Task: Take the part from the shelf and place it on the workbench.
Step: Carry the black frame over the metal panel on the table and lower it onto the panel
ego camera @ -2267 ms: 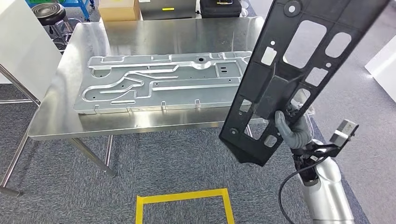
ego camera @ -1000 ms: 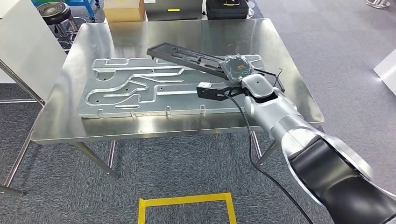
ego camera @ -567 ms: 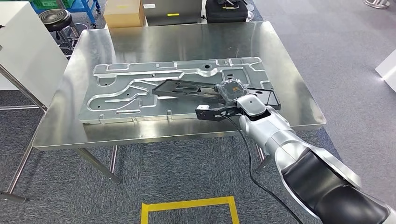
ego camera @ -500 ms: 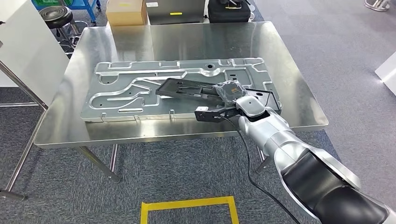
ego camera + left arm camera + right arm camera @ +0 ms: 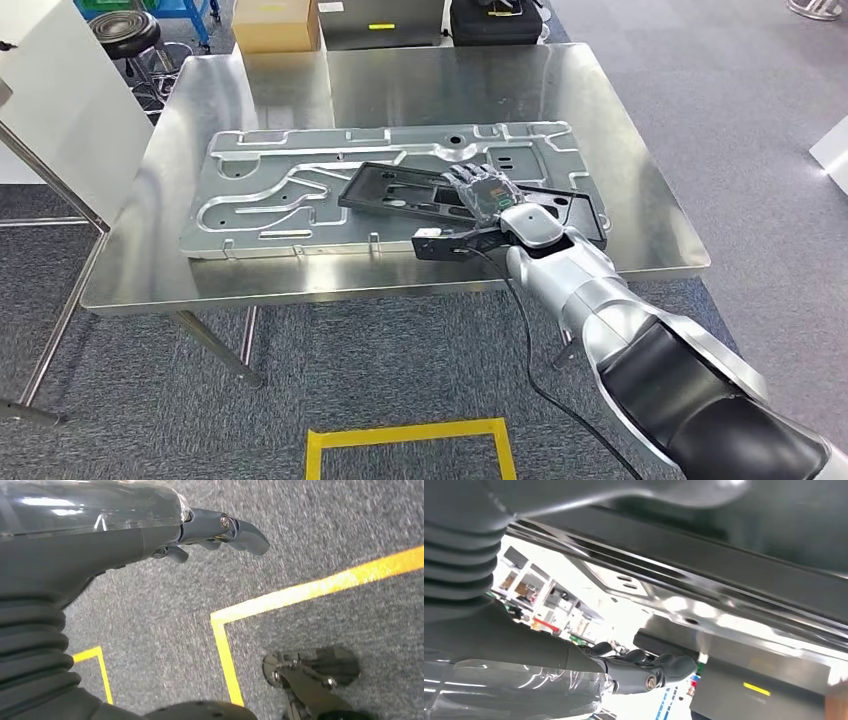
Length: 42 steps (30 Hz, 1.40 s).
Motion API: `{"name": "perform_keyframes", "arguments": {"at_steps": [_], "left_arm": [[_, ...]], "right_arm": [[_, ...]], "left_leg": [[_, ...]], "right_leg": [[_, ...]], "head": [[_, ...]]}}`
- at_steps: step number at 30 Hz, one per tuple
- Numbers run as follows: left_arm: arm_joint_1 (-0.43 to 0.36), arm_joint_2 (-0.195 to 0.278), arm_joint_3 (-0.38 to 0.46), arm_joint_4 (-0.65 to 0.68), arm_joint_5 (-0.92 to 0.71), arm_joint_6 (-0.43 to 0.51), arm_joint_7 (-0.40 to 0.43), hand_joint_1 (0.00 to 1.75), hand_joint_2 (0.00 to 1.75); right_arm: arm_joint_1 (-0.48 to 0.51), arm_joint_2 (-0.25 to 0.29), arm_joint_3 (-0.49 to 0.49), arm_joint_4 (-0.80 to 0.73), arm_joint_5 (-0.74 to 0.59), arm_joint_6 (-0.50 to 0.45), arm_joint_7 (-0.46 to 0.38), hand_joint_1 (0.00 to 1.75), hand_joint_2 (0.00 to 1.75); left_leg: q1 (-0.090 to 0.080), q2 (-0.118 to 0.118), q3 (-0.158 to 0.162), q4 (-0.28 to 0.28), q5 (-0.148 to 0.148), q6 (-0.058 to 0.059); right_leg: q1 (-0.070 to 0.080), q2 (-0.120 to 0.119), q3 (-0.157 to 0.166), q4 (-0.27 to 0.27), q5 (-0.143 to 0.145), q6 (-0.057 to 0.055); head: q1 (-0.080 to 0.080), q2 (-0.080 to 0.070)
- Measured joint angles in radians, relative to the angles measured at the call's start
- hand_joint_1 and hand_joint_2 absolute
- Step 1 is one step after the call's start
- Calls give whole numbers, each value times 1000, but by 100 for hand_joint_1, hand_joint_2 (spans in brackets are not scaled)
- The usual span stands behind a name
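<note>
Right robot hand (image 5: 484, 194) flat on black part (image 5: 400, 188), not gripping; left robot hand (image 5: 210, 527) empty, fingers loosely curled

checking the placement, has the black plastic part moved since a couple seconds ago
Yes. The black plastic frame part was upright off the table's right edge; now it lies flat on the silver stamped metal panel on the steel workbench, under the right hand.

The right hand (image 5: 487, 194) covers the middle of the black part (image 5: 400, 189). It is open and does not grip the part. The box (image 5: 275, 22) is cut off at the top edge.
</note>
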Motion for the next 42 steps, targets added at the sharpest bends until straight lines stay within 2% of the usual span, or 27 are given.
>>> {"name": "perform_keyframes", "arguments": {"at_steps": [2, 3, 6, 7, 8, 9, 11, 13, 16, 18, 21, 22, 23, 24, 25, 26, 28, 30, 32, 33, 35, 37, 38, 39, 40, 41, 42], "left_arm": [[1, 2, 2, 0, 0, -10, 0, 0, 0], [2, 3, 2, 0, -2, -15, 0, 0, 0], [4, 4, 2, 0, -11, -34, 1, 0, 0], [4, 4, 2, 0, -14, -40, 1, 0, 0], [4, 4, 2, 0, -18, -45, 2, 0, 0], [4, 4, 2, 0, -22, -50, 4, 0, 0], [3, 3, 1, 1, -31, -60, 9, 0, 0], [0, 0, 0, 1, -39, -68, 12, 0, 0], [-4, -5, -2, 2, -48, -77, 9, 0, 0], [-11, -9, -4, 2, -54, -82, 4, 0, 0], [-19, -14, -9, 2, -65, -91, 1, 0, 0], [-19, -14, -9, 2, -66, -93, 3, 0, 0], [-17, -15, -10, 2, -65, -94, 6, 0, 0], [-16, -16, -9, 2, -61, -93, 9, 0, 0], [-13, -17, -8, 2, -55, -91, 11, 0, 0], [-11, -19, -7, 2, -50, -88, 13, 0, 0], [-6, -27, -5, 2, -46, -79, 14, 0, 0], [1, -36, -4, 3, -53, -72, 16, 0, 0], [4, -42, -4, 4, -61, -65, 25, 0, 0], [3, -45, -4, 4, -63, -61, 29, 0, 0], [2, -48, -4, 4, -63, -53, 34, 0, 0], [7, -49, -2, 4, -61, -45, 31, 0, 0], [10, -48, -1, 4, -58, -39, 29, 0, 0], [11, -47, 1, 4, -55, -33, 28, 0, 0], [11, -46, 5, 4, -49, -29, 27, 0, 0], [9, -43, 9, 4, -44, -26, 28, 0, 0], [6, -40, 15, 4, -39, -25, 30, 0, 0]], "right_arm": [[-2, 0, -2, 1, 4, 2, 8, 0, 0], [-5, 0, -3, 1, 7, 4, 13, 0, 0], [-16, -5, -9, 2, 17, 19, 33, 0, 0], [-20, -9, -11, 2, 21, 25, 41, 0, 0], [-25, -15, -14, 2, 25, 30, 48, 0, 0], [-31, -23, -17, 2, 30, 33, 54, 0, 0], [-52, -42, -23, 2, 43, 35, 67, 0, 0], [-82, -69, -27, 0, 64, 34, 80, 0, 0], [-113, -124, -30, -8, 110, 28, 96, 0, 0], [-122, -183, -32, -19, 142, 8, 99, 0, 0], [-117, -304, -47, -59, 168, -70, 77, 0, 0], [-101, -349, -58, -82, 164, -103, 64, 0, 0], [-73, -395, -75, -114, 153, -137, 51, 0, 0], [-34, -443, -101, -156, 135, -172, 40, 0, 0], [20, -490, -135, -205, 116, -206, 33, 0, 0], [91, -530, -182, -264, 101, -245, 27, 0, 0], [306, -574, -330, -426, 102, -347, -23, 0, 0], [558, -535, -552, -605, 142, -446, -191, 0, 0], [731, -403, -836, -716, 167, -492, -420, 0, 0], [783, -330, -988, -743, 169, -499, -506, 0, 0], [858, -211, -1280, -759, 181, -504, -589, 0, 0], [899, -124, -1511, -717, 212, -504, -600, 0, 87], [910, -81, -1619, -670, 224, -504, -593, 0, 131], [918, -42, -1725, -610, 229, -503, -574, 0, 175], [926, -8, -1832, -540, 231, -497, -542, 0, 175], [936, 22, -1922, -469, 232, -483, -495, 0, 175], [946, 48, -2000, -395, 235, -463, -437, 0, 175]], "left_leg": [[-1, 1, -3, 6, -11, -10], [-2, 1, -11, 29, -32, -15], [4, 4, -71, 198, -139, -27], [6, 4, -85, 245, -160, -31], [8, 4, -84, 261, -163, -33], [9, 5, -64, 236, -147, -34], [12, 5, 15, 107, -97, -34], [9, 3, 62, 16, -68, -25], [3, 1, 54, 8, -49, -3], [5, 1, 39, 4, -28, 14], [4, -3, 1, 2, 4, 31], [3, -4, -11, 2, 13, 32], [2, -6, -23, 3, 21, 33], [2, -9, -33, 3, 29, 34], [0, -11, -42, 3, 36, 33], [0, -14, -48, 3, 42, 32], [2, -21, -53, 0, 53, 25], [13, -30, -51, -9, 63, 10], [11, -29, -53, -14, 65, -6], [7, -24, -59, -3, 46, -12], [4, -10, -80, 75, -44, -22], [7, 3, -97, 196, -130, -31], [9, 7, -92, 237, -140, -34], [10, 9, -71, 246, -127, -36], [10, 9, -35, 219, -99, -35], [9, 6, 16, 159, -74, -31], [7, 2, 71, 81, -67, -24]], "right_leg": [[-7, -2, 2, -12, 8, -5], [-11, -4, 2, -19, 14, -9], [-12, -5, -7, -23, 26, -14], [-12, -5, -13, -22, 30, -12], [-12, -6, -20, -19, 34, -10], [-13, -6, -27, -16, 38, -8], [-14, -6, -39, -6, 45, 0], [-12, -6, -50, 1, 54, 11], [-12, -6, -57, -5, 73, 31], [-16, -5, -70, 17, 41, 45], [-19, -2, -127, 192, -96, 60], [-19, -2, -140, 252, -126, 63], [-19, -1, -137, 284, -134, 64], [-18, -1, -116, 279, -124, 63], [-17, -1, -73, 234, -103, 60], [-15, -2, -16, 160, -85, 52], [-4, -6, 87, 17, -75, 35], [8, -10, 123, -37, -77, 23], [7, -16, 116, -48, -59, 14], [2, -24, 108, -53, -52, 9], [-8, -48, 92, -58, -37, 2], [-9, -63, 70, -56, -22, -2], [-9, -63, 58, -54, -14, -3], [-9, -61, 44, -51, -6, -3], [-9, -57, 31, -47, 2, -2], [-9, -52, 20, -42, 8, -2], [-8, -47, 10, -37, 14, -1]], "head": [[0, 0], [0, 0], [0, 0], [0, 0], [0, 0], [0, 0], [0, 0], [0, 0], [0, 0], [0, 0], [0, 0], [0, 0], [0, 0], [0, 0], [0, 0], [0, 0], [1, 0], [3, 0], [4, 0], [3, 0], [2, 0], [2, 0], [2, 0], [2, 0], [2, 0], [2, 0], [2, 0]]}}
